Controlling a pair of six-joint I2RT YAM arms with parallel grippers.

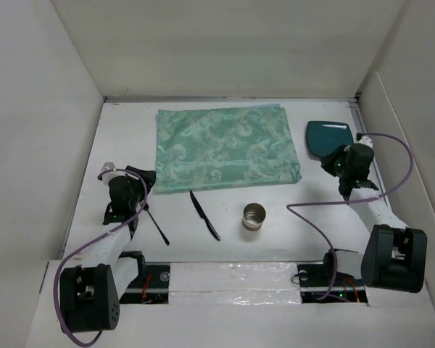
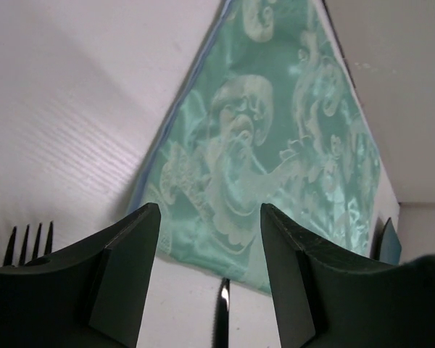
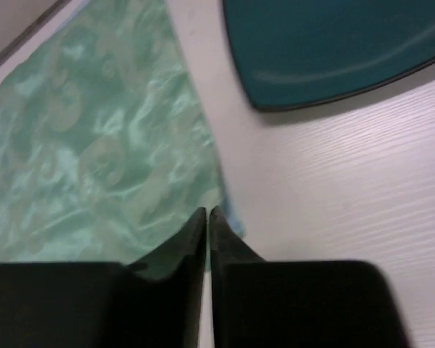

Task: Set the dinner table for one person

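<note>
The white dinner table [image 1: 123,138] carries a mint-green patterned mat [image 1: 225,148] at the back middle. A teal plate [image 1: 328,136] lies to the mat's right. In front of the mat lie a black fork [image 1: 156,223], a black knife [image 1: 204,214] and a metal cup [image 1: 254,216]. My left gripper [image 1: 146,179] hovers by the mat's near left corner, open and empty [image 2: 210,210]; the knife tip [image 2: 224,312] shows between its fingers and the fork tines [image 2: 29,243] to the left. My right gripper [image 1: 328,164] sits by the plate's near edge, shut with nothing in it [image 3: 207,212].
White walls close in the table on the left, back and right. The mat's near right corner [image 3: 228,210] lies just beyond the right fingertips, with the plate [image 3: 333,51] close by to the right. Purple cables loop from both arms.
</note>
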